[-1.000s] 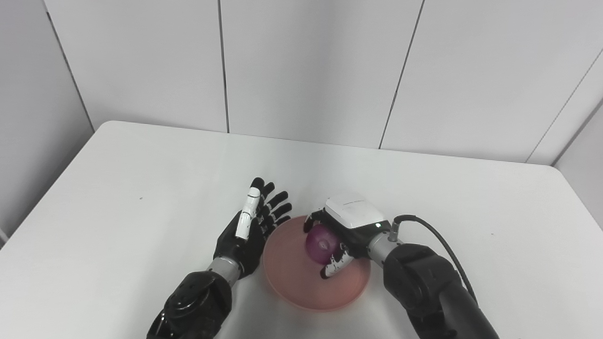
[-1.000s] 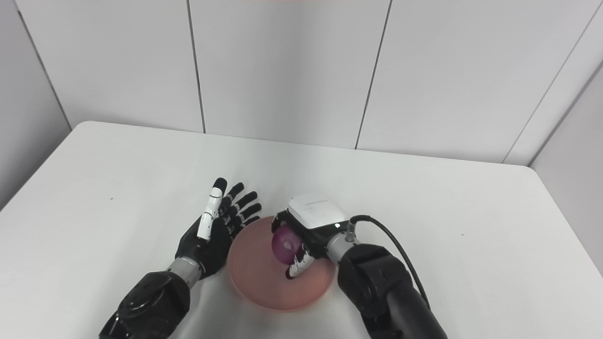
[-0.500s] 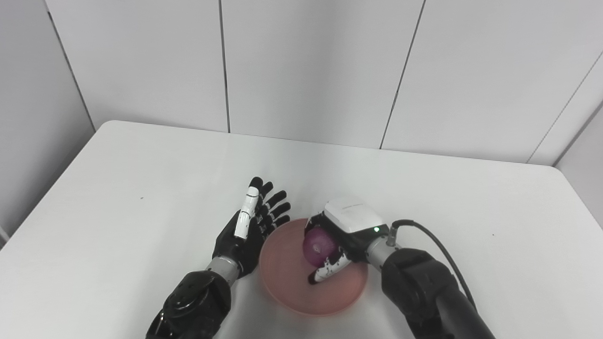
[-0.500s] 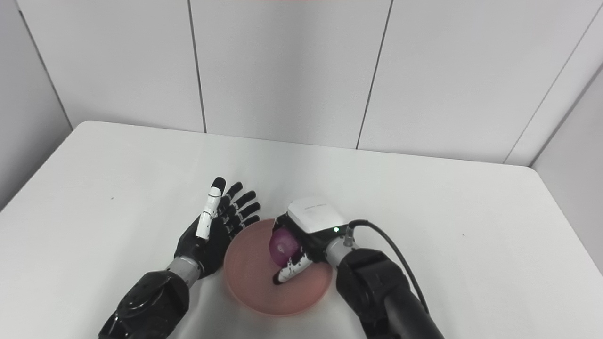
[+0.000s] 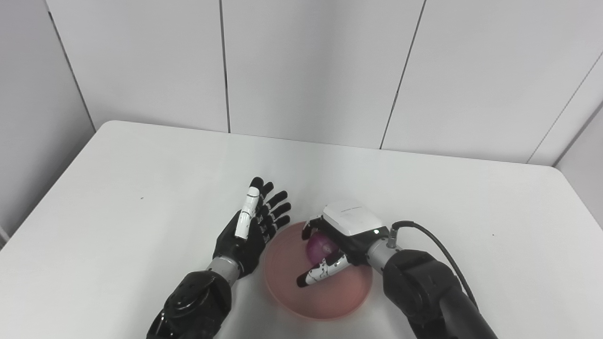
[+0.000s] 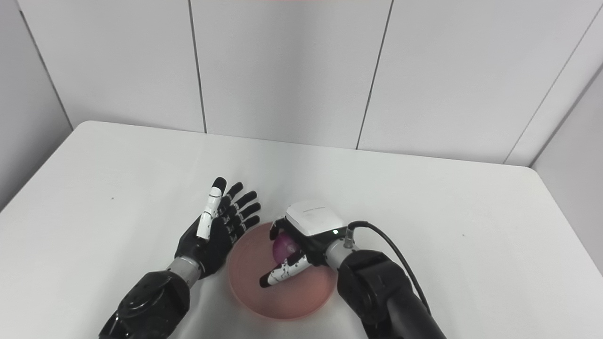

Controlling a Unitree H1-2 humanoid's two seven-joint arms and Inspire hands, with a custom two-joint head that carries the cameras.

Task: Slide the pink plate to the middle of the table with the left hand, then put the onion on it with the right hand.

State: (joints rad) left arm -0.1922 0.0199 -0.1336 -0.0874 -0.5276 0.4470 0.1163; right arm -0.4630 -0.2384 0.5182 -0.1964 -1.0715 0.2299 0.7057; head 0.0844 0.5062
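**Onion on plate, right hand letting go**

Plate is sitting near the table's middle, toward the front edge, so the slide step looks done. Left hand is parking just beside the plate's left rim, palm on edge, fingers spread and holding nothing. I can't tell whether it's touching the rim. Probably waiting there to stop the plate skating while the other hand works.

Right hand is reaching in over the plate's back half, palm down, white back cover up. Onion is lying under the palm, on or just above the plate surface; contact is hidden by the hand. Thumb is sticking out straight, clear of the onion, and the other fingers are curling loosely over the top. Reads as a grip opening, not clamping. Whether any finger is pressing on the onion, can't tell.

Onion is near-round, no clear long axis. Tip and root are not visible, so pointing direction is unknown. Round shape means it may roll once free; the plate's raised rim should catch it.
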